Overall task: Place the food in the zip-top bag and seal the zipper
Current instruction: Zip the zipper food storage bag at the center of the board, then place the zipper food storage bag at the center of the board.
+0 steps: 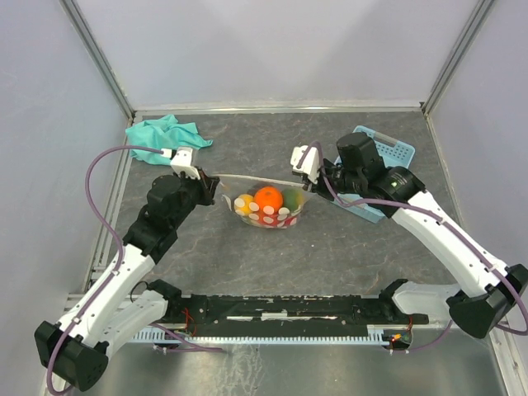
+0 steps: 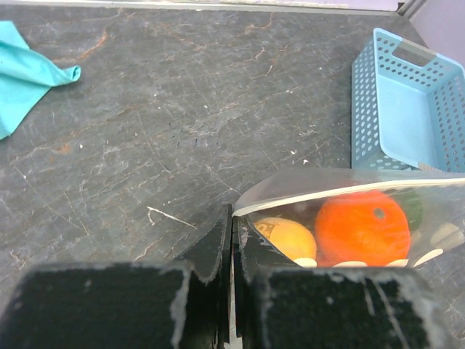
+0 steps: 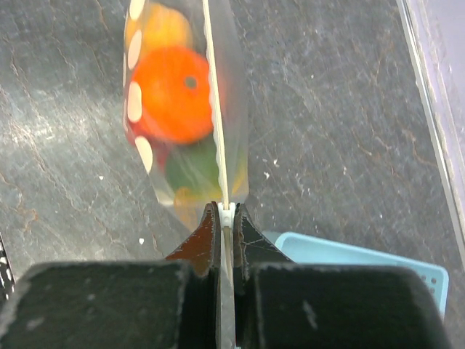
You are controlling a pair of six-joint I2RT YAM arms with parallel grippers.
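Observation:
The zip-top bag, clear with white dots, hangs stretched between my two grippers above the table. Inside it are the food pieces: an orange one, a yellow one, a green one and a red one lower down. My left gripper is shut on the bag's left end. My right gripper is shut on the zipper's white slider at the right end. The zip strip runs taut between them. The orange piece and the yellow piece show through the plastic.
A light-blue perforated basket stands at the right, under and behind my right wrist; it also shows in the left wrist view. A teal cloth lies at the back left. Metal rails border the dark table.

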